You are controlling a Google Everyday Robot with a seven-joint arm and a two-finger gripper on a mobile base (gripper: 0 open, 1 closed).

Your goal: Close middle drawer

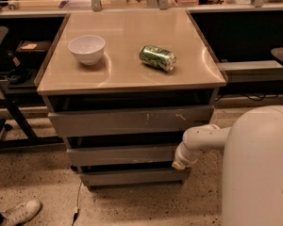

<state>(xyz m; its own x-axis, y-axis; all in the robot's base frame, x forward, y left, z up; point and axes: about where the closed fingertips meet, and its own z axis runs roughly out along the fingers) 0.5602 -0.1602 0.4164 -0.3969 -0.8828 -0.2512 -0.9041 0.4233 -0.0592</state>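
Note:
The grey cabinet has three drawers stacked under its beige top (127,74). The middle drawer (122,155) has a plain grey front and stands out a little, with a dark gap above it. The scratched taller drawer front (132,121) is above it and a shorter plain front (132,176) is below. My gripper (178,163), at the end of the white arm (203,138), is at the right end of the middle drawer's front, touching it or very close.
A white bowl (87,48) and a green can (157,57) lying on its side sit on the cabinet top. My white base (259,168) fills the lower right. A chair frame (9,117) and a shoe (19,213) are at the left on the speckled floor.

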